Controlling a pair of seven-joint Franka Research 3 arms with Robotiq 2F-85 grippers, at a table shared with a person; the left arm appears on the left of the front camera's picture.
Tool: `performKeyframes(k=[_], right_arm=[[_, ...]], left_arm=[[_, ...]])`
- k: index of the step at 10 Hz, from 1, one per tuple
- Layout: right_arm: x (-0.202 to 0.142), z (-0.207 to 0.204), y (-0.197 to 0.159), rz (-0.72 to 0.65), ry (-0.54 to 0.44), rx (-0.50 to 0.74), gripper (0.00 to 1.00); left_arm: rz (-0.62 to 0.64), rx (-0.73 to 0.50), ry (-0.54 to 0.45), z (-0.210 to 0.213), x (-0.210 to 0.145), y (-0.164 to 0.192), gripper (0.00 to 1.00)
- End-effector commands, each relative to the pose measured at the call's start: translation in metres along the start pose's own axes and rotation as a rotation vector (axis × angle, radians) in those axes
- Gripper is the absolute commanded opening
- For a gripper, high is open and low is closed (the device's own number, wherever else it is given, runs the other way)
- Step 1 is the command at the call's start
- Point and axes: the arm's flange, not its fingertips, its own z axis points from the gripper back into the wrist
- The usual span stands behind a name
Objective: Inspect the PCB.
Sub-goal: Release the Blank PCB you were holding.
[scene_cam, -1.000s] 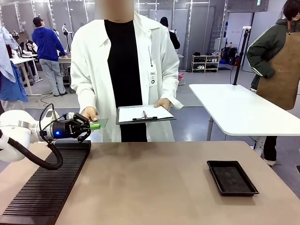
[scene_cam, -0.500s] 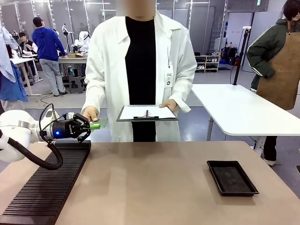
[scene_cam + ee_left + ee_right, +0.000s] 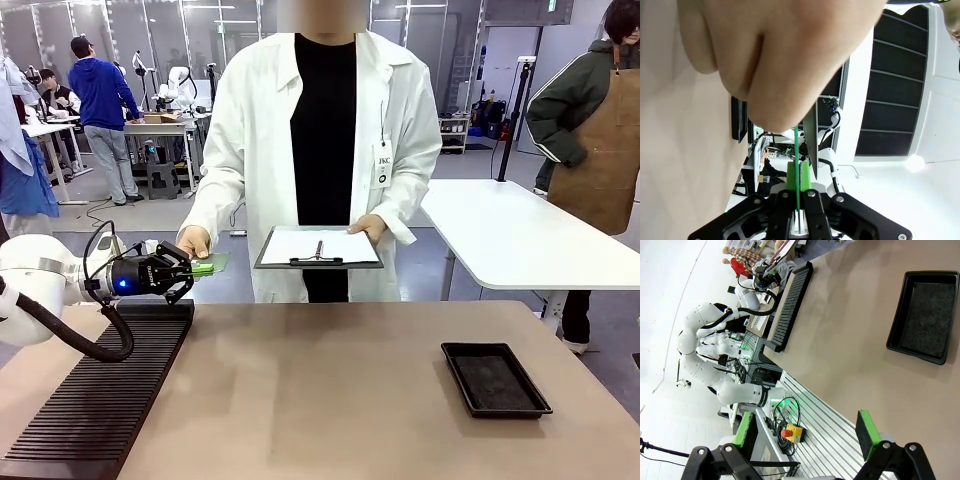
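Left claw (image 3: 196, 268) is clenched on the thin green speckled PCB (image 3: 213, 264), level, just past the far-left edge of the bench (image 3: 330, 400). The person's hand (image 3: 194, 241) touches the board. Best course is probably a steady, firm grip with no tilt. Right claw (image 3: 806, 432) gapes, empty. Mid-bench offers open room; the shallow black tray (image 3: 495, 378) lies well apart.

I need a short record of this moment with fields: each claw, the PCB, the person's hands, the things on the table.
left claw: shut on the PCB
PCB: roughly level, offered toward the person
right claw: open, holds nothing, above the table
person's hand: at the PCB's far edge
other hand: holds a clipboard
on the table: black tray, black slotted rack
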Motion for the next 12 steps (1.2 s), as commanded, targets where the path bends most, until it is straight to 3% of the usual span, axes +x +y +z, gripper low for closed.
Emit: performKeyframes(k=[1,2,3,4,5,6,7,9,10,12], right_arm=[[0.0001,0.001,0.0003,0.01,-0.004,0.01,1.0],[0.0001,0.001,0.0003,0.01,-0.004,0.01,1.0],[0.0001,0.001,0.0003,0.01,-0.004,0.01,1.0],[0.0001,0.001,0.0003,0.01,-0.004,0.01,1.0],[0.0001,0.001,0.0003,0.01,-0.004,0.01,1.0],[0.0001,0.001,0.0003,0.01,-0.004,0.01,1.0],[0.0001,0.001,0.0003,0.01,-0.004,0.01,1.0],[0.0001,0.001,0.0003,0.01,-0.004,0.01,1.0],[0.0001,0.001,0.0003,0.01,-0.004,0.01,1.0],[0.0001,0.001,0.0003,0.01,-0.004,0.01,1.0]], left_arm=[[0.003,-0.001,0.003,-0.0013,-0.0002,-0.0004,0.03],[0.0,0.0,0.0,0.0,0.0,0.0,0.03],[-0.025,0.013,0.012,-0.0004,-0.0017,-0.0005,0.34],[-0.033,0.005,0.012,0.0003,-0.0019,0.0002,0.34],[-0.031,0.003,0.01,0.0003,-0.0019,0.0001,0.71],[-0.03,0.005,0.003,0.0005,-0.0016,0.0004,0.72],[-0.028,0.002,0.002,0.0,-0.0015,0.0,1.0],[-0.029,-0.005,0.008,-0.0003,-0.0015,-0.0008,1.0],[-0.03,-0.007,0.007,-0.0005,-0.0015,-0.0012,0.84],[-0.03,-0.008,0.009,-0.0017,-0.0016,-0.0027,1.0]])
